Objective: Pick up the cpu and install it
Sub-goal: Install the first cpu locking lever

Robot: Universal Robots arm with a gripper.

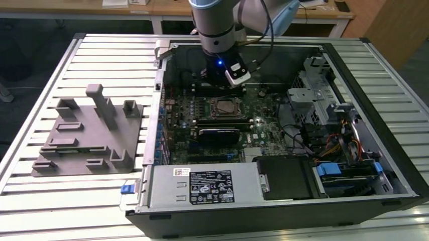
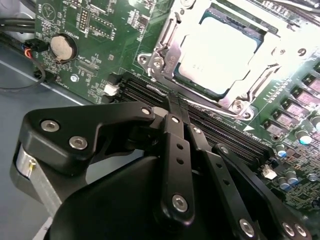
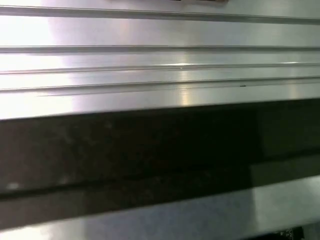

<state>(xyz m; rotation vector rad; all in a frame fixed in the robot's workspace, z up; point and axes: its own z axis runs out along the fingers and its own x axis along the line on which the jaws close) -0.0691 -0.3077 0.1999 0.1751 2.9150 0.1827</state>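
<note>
Cpu (image 2: 220,52) seated in the motherboard (image 2: 100,45) socket (image 2: 165,60), frame open around it. Gripper (image 2: 175,102) above the memory slots beside the socket, jaws together, holding nothing. Grey tray (image 1: 87,133) on the surface (image 1: 40,201) beside the case (image 1: 375,125).

Ribbed aluminium worktable (image 1: 100,55), wooden desks (image 1: 161,7) behind, dark floor (image 1: 33,45) alongside.

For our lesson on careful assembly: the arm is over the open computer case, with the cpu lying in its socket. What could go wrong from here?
1. The claw hangs close above the motherboard; a low move might scrape the memory slots.
2. The cpu lies in the socket frame; if not flat, pressing could damage it.
</note>
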